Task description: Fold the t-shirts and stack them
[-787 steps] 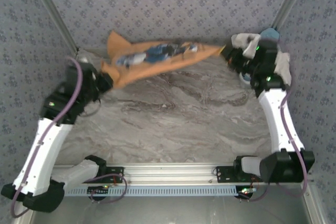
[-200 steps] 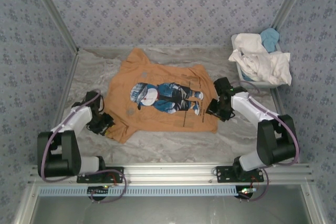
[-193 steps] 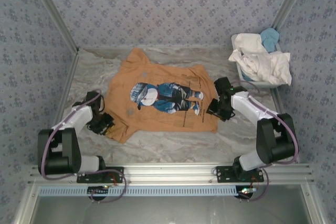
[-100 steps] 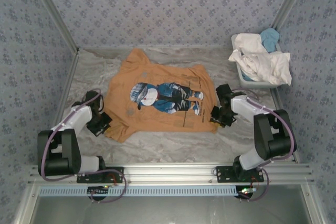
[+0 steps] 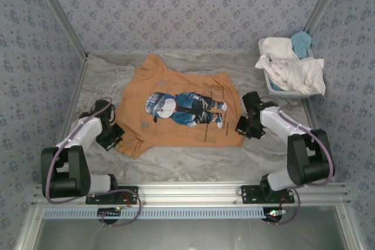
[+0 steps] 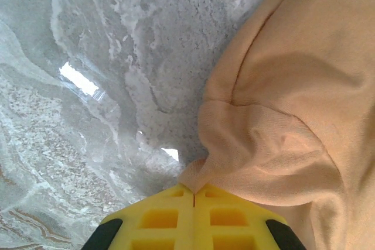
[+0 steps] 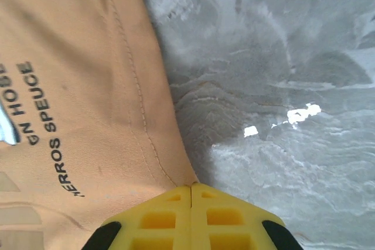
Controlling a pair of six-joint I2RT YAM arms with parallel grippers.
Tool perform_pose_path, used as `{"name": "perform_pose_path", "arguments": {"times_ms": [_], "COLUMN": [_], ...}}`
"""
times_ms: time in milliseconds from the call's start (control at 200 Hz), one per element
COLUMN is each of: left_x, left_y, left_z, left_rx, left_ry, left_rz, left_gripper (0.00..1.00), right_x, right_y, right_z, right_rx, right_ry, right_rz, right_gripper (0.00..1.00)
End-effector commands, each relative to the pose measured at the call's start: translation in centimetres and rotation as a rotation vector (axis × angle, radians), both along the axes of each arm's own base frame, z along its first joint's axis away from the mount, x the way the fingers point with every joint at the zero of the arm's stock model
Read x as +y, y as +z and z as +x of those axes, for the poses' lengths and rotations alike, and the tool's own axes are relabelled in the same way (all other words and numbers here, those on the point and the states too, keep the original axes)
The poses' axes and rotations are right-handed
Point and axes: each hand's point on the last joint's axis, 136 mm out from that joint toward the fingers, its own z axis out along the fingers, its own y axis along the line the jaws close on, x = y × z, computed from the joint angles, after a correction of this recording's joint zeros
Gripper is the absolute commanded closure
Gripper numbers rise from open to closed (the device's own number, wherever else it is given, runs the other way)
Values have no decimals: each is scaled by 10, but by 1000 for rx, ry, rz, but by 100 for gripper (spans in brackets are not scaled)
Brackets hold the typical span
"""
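Lying flat, printed tan-orange t-shirt [image 5: 176, 130]

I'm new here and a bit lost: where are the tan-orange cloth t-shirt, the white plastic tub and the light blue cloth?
tan-orange cloth t-shirt [image 5: 181, 109]: top view, on its cartoon print.
white plastic tub [image 5: 281, 93]: top view, on its near wall.
light blue cloth [image 5: 302, 41]: top view, on its bunched top.

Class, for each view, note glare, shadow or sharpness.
Top external: even light, slightly soft; the orange t-shirt casts almost no shadow. Left wrist: bright glare patches on the marble table, soft shading in the shirt's folds. Right wrist: glare specks on the table; stitching and lettering sharp.
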Motion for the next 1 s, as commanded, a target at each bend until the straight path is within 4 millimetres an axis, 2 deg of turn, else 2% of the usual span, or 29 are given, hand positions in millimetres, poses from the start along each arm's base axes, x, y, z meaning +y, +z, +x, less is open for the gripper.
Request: {"name": "perform_pose_path", "arguments": {"times_ms": [0,235,405,779,994], "left_x": [4,6,10,15,13], "left_y": [9,18,26,34,32], "left_z": [1,6,12,21,21], "left_rx": [-11,-36,-56,-69,-70], "left_ry": [-9,-8,-7,-13,-11], "left_rz": [23,29,52,85,76], "left_gripper": [100,100,100,100,100], "right_x": [-3,5,9,12,11], "right_y": [16,30,31,2,-18], "right_z": [-2,12,23,67,75], "right_rx": [-6,3,16,45,73], "right_ry": [3,7,50,87,84], "right_rz": [-22,-1,-6,-37,-16], "right_gripper": [100,100,100,100,98]}}
